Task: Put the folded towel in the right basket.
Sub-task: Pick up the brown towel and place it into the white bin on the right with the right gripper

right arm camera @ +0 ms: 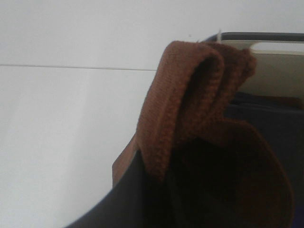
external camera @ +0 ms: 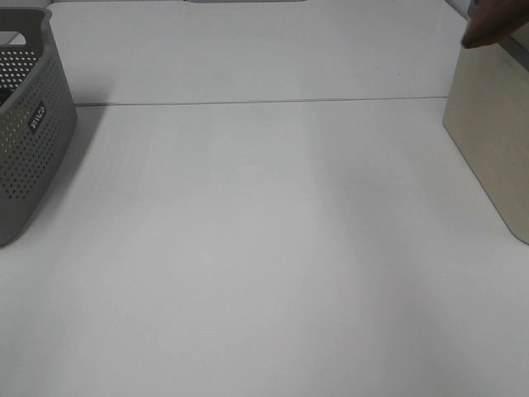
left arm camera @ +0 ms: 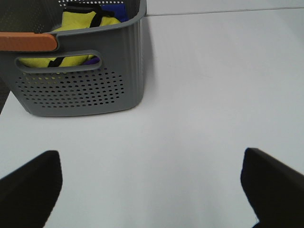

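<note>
The folded brown towel (external camera: 494, 25) shows at the far right edge of the exterior high view, above the back corner of the beige right basket (external camera: 492, 141). In the right wrist view the towel (right arm camera: 190, 95) fills much of the frame, doubled over and pinched between my right gripper's (right arm camera: 190, 194) dark fingers (right arm camera: 137, 199). The basket's dark rim (right arm camera: 275, 66) lies just behind it. My right gripper itself is out of the exterior view. My left gripper (left arm camera: 152, 190) is open and empty over bare table, with its fingers (left arm camera: 28, 185) wide apart.
A grey perforated basket (external camera: 29, 124) stands at the left edge of the table. In the left wrist view this basket (left arm camera: 85, 90) holds yellow and blue cloth (left arm camera: 80, 23). A seam (external camera: 264, 102) runs across the white table.
</note>
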Action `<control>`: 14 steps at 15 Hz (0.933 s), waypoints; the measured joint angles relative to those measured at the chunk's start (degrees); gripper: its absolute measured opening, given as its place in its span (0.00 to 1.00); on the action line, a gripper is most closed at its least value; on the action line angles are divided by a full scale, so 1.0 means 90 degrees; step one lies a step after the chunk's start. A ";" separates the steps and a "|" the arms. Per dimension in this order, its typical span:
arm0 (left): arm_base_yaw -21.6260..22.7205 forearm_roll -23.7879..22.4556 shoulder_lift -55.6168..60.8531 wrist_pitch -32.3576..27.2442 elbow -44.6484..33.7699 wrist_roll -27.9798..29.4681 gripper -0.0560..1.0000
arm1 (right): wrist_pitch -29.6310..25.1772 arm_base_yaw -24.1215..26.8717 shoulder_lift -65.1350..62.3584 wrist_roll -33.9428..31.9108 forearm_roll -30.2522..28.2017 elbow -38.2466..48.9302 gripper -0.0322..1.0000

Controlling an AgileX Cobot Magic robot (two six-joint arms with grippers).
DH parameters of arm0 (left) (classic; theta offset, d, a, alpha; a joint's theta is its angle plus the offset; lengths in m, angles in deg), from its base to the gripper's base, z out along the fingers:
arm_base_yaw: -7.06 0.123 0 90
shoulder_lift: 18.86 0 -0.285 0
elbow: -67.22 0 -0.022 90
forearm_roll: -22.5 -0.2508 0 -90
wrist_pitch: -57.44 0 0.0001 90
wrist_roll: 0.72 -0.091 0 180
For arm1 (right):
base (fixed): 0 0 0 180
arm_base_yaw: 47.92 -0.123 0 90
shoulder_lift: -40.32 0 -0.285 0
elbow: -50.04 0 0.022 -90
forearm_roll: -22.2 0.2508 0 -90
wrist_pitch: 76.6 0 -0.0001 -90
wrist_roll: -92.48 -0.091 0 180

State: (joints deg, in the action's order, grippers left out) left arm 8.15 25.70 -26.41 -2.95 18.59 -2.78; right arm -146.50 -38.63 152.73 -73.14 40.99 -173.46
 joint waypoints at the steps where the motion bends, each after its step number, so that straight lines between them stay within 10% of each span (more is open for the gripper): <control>1: 0.0000 0.0000 0.0000 0.0000 0.0000 0.0000 0.97 | -0.0006 0.0357 0.0000 0.0000 0.0051 0.0000 0.09; 11: 0.0000 0.0000 0.0000 0.0000 0.0000 0.0000 0.97 | 0.0000 0.1165 0.1693 -0.0095 0.0471 0.0000 0.11; 14: 0.0000 0.0000 0.0000 0.0000 0.0000 0.0000 0.97 | 0.0006 0.1165 0.1872 -0.0363 0.0312 0.0000 0.55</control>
State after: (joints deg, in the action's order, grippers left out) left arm 8.15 25.70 -26.41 -2.95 18.59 -2.78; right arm -146.44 -28.15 169.58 -76.40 43.80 -173.46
